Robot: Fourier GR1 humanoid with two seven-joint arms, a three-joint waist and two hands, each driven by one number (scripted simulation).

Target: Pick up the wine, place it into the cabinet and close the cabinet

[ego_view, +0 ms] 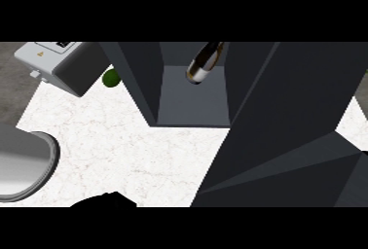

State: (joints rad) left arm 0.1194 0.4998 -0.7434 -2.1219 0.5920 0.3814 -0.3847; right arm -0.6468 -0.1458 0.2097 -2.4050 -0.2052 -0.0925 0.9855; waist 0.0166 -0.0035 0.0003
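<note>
Wine point(203, 62) is sitting inside the open cabinet point(194, 104), which is standing on the table point(122, 141). Left hand point(104, 201) is showing at the lower edge; its state cannot be told.

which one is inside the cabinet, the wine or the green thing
The wine: it sits between the dark walls of the cabinet, while the green thing lies outside, beside the grey appliance.

counter point(129, 146): white, faint grey veins
cabinet point(287, 121): dark charcoal
wine bottle point(203, 63): dark, pale streaks
appliance point(57, 63): light grey, yellow mark
small round thing point(111, 78): green
large round thing: silver
</note>
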